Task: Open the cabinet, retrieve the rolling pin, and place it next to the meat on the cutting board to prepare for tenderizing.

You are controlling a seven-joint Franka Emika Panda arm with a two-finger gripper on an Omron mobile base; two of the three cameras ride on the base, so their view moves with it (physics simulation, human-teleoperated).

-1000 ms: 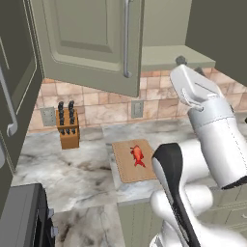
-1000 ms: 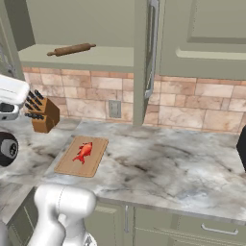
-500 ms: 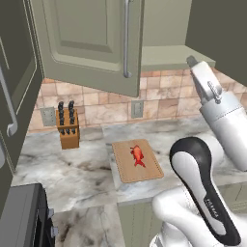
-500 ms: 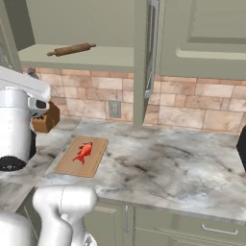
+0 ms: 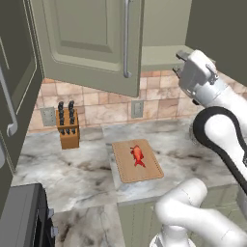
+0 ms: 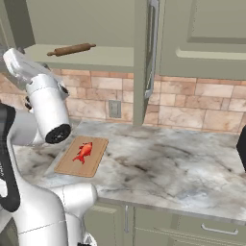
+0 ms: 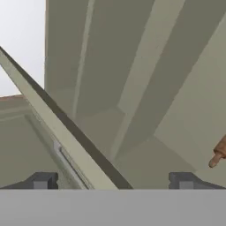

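Gripper [image 7: 113,181] fingers stand wide apart and hold nothing, aimed into the cabinet [image 6: 96,26]. I count one rolling pin [image 6: 71,49], lying on the cabinet's floor shelf, long axis running roughly 8 to 2 o'clock in the right base view. Two doors hang open. One cutting board [image 6: 81,156] sits on the counter [image 6: 182,163], carrying one piece of meat [image 6: 83,152]. One knife block [image 5: 67,126] stands at its 10 o'clock.

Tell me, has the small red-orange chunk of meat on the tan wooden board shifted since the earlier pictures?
No. The small red-orange meat chunk lies mid-board on the tan wooden cutting board, right of the wooden knife block, exactly as before.
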